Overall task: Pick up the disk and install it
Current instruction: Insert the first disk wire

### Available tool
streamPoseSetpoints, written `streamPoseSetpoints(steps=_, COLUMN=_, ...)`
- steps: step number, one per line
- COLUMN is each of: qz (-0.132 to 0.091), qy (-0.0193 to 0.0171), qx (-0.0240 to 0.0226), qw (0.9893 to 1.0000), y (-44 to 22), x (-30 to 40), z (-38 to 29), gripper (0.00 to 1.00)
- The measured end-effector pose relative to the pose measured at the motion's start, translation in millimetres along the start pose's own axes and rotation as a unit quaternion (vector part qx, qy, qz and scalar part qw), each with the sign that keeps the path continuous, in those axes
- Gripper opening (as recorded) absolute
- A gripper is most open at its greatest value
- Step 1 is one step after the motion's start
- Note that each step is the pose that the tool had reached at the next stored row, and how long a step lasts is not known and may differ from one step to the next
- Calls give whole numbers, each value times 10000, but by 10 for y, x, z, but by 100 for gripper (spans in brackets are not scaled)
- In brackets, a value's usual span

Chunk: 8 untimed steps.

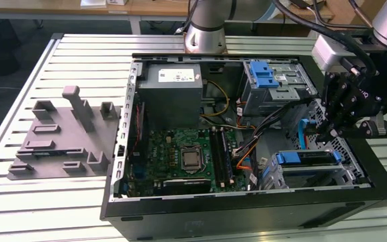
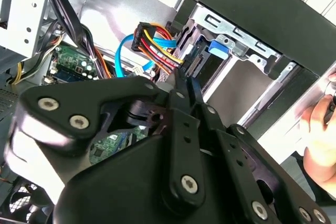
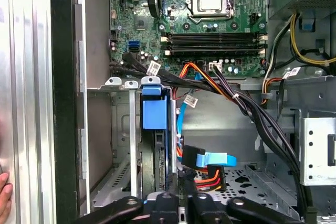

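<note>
While our gripper (image 1: 332, 132) hangs inside the computer case (image 1: 247, 214) | disk (image 3: 154, 145) sits upright in the drive cage (image 3: 123, 145) | we cannot tell the fingers' state

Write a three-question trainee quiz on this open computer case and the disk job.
1. True or false: the disk, with its blue carrier, stands in a slot of the drive cage.
2. Multiple choice: in the exterior view the gripper is
A. over the power supply
B. inside the computer case, just above the drive cage
C. over the grey fixture on the table
3. Short answer: what shows beyond the case wall in the second wrist view?

Key: 1 true; 2 B; 3 a person's hand.
</note>
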<state>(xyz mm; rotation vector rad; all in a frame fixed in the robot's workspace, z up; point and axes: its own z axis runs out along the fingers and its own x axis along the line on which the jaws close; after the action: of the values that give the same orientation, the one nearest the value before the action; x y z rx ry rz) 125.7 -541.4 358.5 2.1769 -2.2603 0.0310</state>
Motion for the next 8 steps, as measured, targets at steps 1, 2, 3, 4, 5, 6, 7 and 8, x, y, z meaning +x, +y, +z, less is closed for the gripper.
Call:
streamPoseSetpoints(steps=1, qz=0, qy=0, qx=4, qw=10000, y=0, x=0, z=7, gripper=19)
streamPoseSetpoints(steps=2, qz=0, qy=-1, qx=8, qw=10000, y=0, x=0, z=15, gripper=19)
streamPoseSetpoints(steps=3, qz=0, qy=-1, qx=12, qw=10000, y=0, x=0, z=23, gripper=25)
streamPoseSetpoints(steps=4, qz=0, qy=-1, qx=16, qw=10000, y=0, x=-1, z=31, gripper=25)
streamPoseSetpoints(steps=5, qz=0, qy=-1, qx=19, qw=10000, y=0, x=-1, z=40, gripper=25)
streamPoseSetpoints(steps=6, qz=0, qy=-2, qx=22, qw=10000, y=1, x=-1, z=49, gripper=25)
streamPoseSetpoints(steps=7, qz=0, qy=-1, qx=26, qw=10000, y=1, x=-1, z=57, gripper=25)
streamPoseSetpoints(steps=8, qz=1, qy=-1, qx=31, qw=10000, y=1, x=-1, z=65, gripper=25)
